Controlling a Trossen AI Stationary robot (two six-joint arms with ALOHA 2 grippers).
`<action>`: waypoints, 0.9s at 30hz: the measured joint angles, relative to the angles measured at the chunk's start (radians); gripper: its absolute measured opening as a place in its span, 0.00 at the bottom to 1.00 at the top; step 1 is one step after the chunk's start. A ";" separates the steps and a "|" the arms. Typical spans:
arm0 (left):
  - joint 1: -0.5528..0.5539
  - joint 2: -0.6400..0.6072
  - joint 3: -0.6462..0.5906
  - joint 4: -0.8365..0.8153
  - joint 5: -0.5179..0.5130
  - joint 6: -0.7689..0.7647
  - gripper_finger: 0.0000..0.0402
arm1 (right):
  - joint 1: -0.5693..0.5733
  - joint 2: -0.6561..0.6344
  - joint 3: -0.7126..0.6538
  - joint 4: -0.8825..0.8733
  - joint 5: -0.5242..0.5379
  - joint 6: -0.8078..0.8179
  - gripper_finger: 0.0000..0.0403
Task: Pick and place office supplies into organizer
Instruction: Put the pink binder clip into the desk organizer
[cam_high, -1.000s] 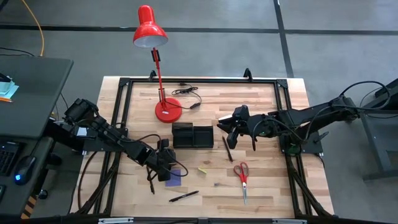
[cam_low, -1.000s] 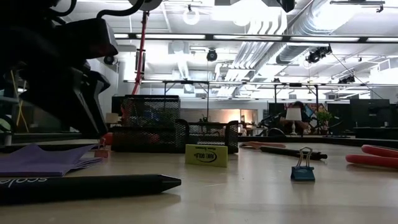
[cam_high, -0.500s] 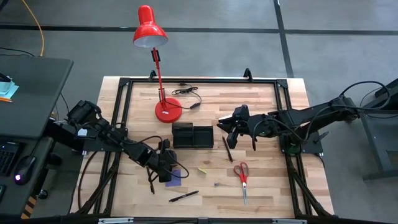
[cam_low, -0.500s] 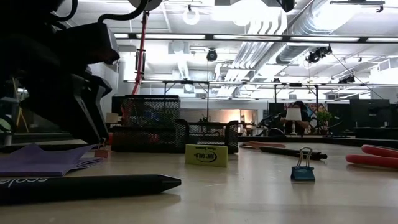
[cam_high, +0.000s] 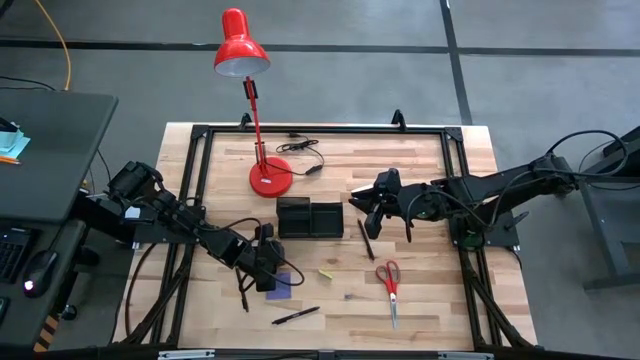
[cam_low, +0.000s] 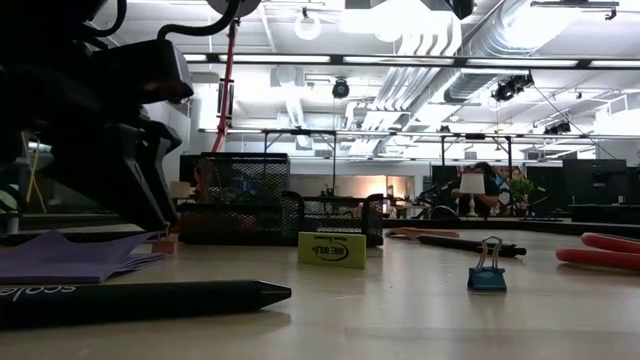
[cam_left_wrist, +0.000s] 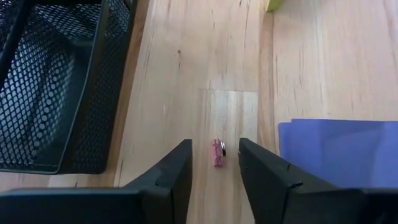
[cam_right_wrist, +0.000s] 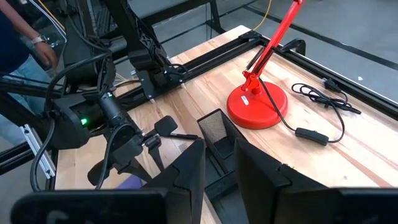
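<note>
Wooden desk (cam_high: 420, 160) from above: black mesh organizer (cam_high: 309, 217) mid-desk, left tool (cam_high: 268, 272) beside purple note pad (cam_high: 281, 285). Left wrist view alone shows its fingers apart, straddling a small pink clip (cam_left_wrist: 217, 153), not gripping. Right tool (cam_high: 372, 212) hovers near organizer, fingers parted, empty.

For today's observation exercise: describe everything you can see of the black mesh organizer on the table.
The organizer is a low black tray of wire mesh, metal by its look, divided into compartments with one end standing taller. It sits upright on the wooden table, just in front of the red lamp's base. The compartment seen from the left wrist looks empty. Neither gripper touches it.
</note>
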 joint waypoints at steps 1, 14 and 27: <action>0.000 0.000 0.000 0.000 0.000 0.001 0.25 | 0.000 0.000 0.000 0.000 0.000 0.000 0.20; 0.000 0.000 0.000 0.001 0.008 0.023 0.13 | 0.000 0.000 0.000 0.008 0.010 -0.006 0.20; 0.000 0.000 0.000 0.001 0.008 0.022 0.13 | 0.000 0.000 0.000 0.008 0.012 -0.013 0.20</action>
